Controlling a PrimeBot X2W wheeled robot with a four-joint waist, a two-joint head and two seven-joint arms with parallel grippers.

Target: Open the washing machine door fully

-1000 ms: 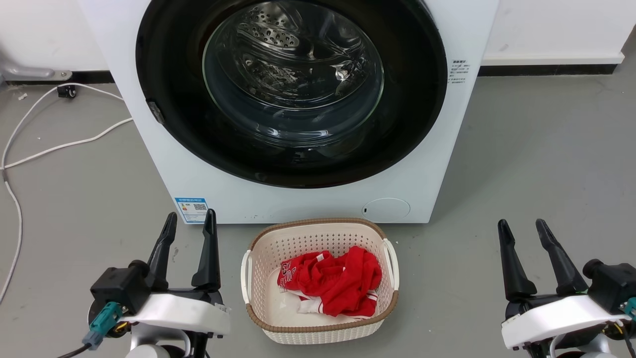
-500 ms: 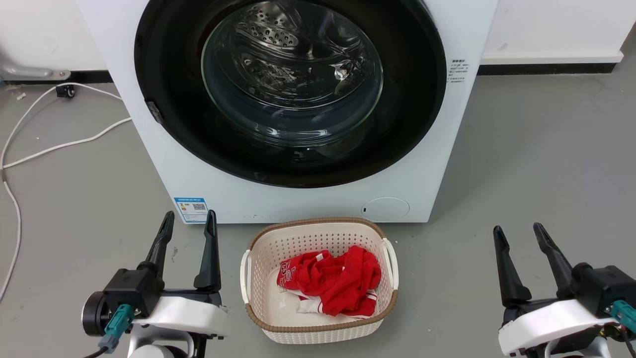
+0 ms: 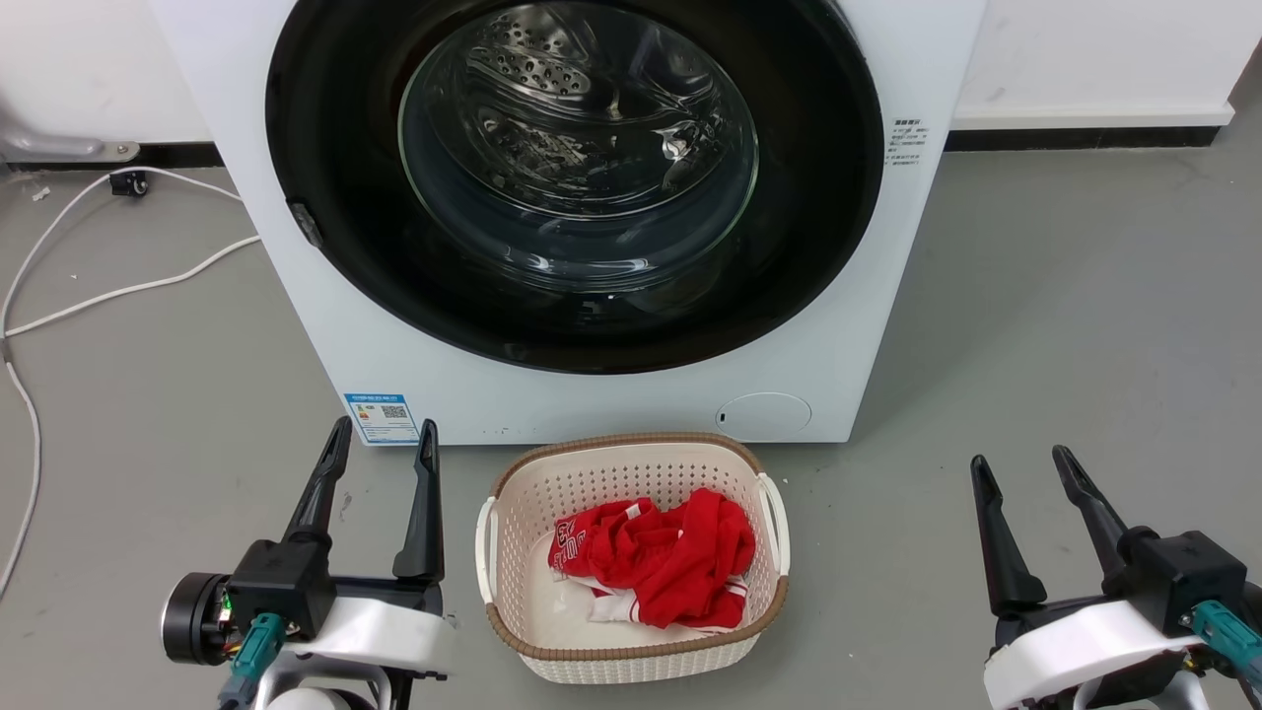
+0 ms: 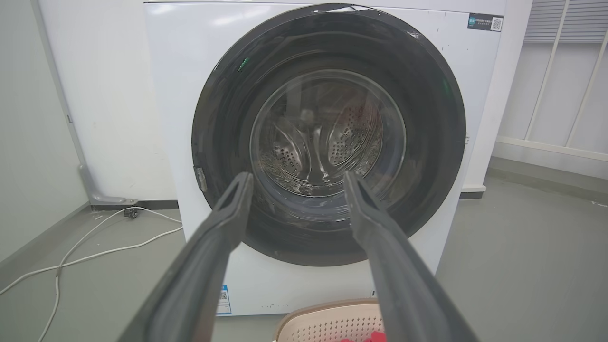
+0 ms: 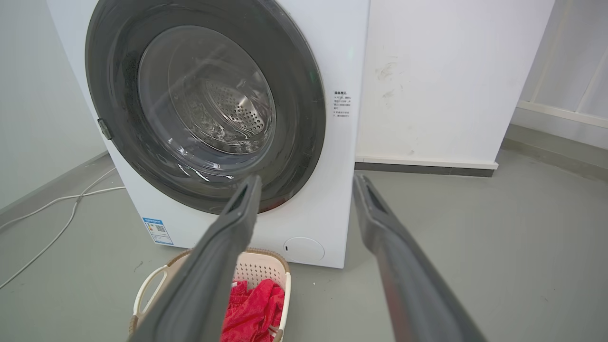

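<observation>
Facing the washing machine door (image 3: 325, 197), shut flat against the white machine (image 3: 592, 404), just behind a basket (image 3: 631, 441) of red cloth (image 3: 670, 552). Holding left gripper (image 3: 385, 426) and right gripper (image 3: 1019, 457) spread, empty, well apart from it.

We note a white perforated basket (image 3: 552, 490) with a brown rim on the grey floor (image 3: 1065, 296), just in front of the white machine body (image 3: 592, 404). A crumpled red garment (image 3: 670, 552) lies inside. A white cable (image 3: 138, 287) trails at left. A blue label (image 3: 380, 418) and a round cap (image 3: 764, 414) sit low on the front panel.
</observation>
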